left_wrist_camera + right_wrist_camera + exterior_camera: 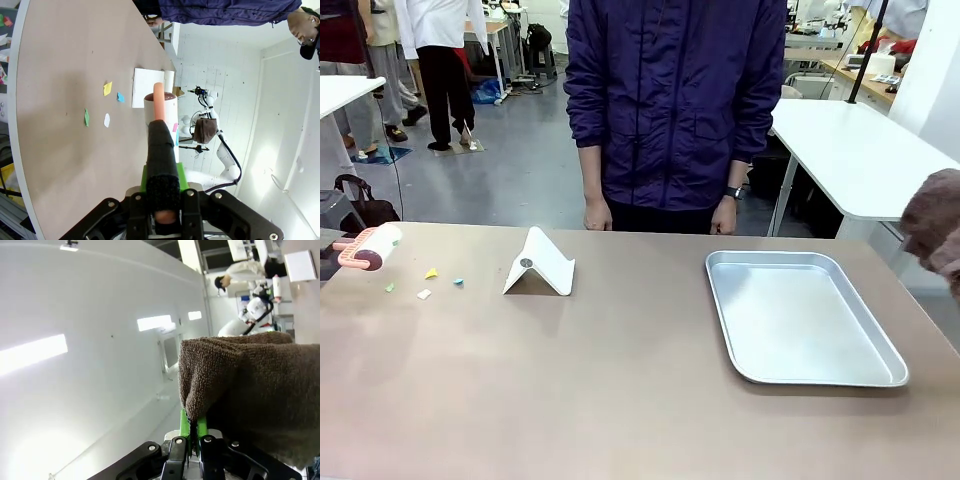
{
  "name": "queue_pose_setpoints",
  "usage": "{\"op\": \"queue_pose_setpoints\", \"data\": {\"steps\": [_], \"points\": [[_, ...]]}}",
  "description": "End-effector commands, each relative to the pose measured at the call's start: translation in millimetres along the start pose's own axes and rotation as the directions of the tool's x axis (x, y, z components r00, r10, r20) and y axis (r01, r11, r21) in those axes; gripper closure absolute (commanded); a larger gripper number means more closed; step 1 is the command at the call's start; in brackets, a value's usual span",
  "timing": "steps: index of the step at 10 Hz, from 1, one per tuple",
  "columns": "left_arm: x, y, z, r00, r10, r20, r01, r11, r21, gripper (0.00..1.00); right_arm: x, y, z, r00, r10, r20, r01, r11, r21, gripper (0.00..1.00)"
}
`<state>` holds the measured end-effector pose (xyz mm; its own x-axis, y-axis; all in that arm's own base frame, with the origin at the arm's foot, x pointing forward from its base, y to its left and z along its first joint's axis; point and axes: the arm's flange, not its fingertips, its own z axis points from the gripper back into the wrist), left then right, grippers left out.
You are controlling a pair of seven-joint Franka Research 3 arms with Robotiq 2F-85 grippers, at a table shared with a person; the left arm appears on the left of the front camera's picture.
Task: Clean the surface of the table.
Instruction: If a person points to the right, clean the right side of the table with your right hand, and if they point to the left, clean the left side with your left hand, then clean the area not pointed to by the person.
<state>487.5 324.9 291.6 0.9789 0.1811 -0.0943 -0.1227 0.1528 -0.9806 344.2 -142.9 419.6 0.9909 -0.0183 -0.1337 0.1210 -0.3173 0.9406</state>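
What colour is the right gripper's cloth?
Brown cloth, clearest in the right wrist view.

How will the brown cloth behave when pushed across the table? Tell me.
Probably floppy: the brown cloth sags around the right gripper pinching it. Its looped pile looks grippy, so it likely drags, not slides, on the table.

The left gripper [162, 189] clamps its green pads on the black grip of a lint roller [161, 137], whose pink stem and white roll point away over the brown table [65, 60]. On the tabletop beside the roll lie four paper scraps: yellow [107, 88], blue [120, 97], green [86, 117] and white [106, 120]. A white folded stand [146, 87] sits just past them. A person in a purple jacket [225, 11] stands at the table's far edge. Far off, the right arm [227, 156] carries a brown cloth [204, 131].
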Motion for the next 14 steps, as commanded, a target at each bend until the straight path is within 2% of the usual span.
{"op": "queue_pose_setpoints", "data": {"steps": [1,14], "points": [[-3.8,-2.4,-0.5,1.0,-0.016,-0.012,0.016,1.0,0.003,1.0,-4.8,6.6,10.1,0.999,0.023,0.032,-0.023,1.0,0.011,0.94],[-3.8,-2.4,-0.5,1.0,-0.016,-0.012,0.016,1.0,0.003,1.0,-4.8,6.6,10.1,0.999,0.023,0.032,-0.023,1.0,0.011,0.94]]}}
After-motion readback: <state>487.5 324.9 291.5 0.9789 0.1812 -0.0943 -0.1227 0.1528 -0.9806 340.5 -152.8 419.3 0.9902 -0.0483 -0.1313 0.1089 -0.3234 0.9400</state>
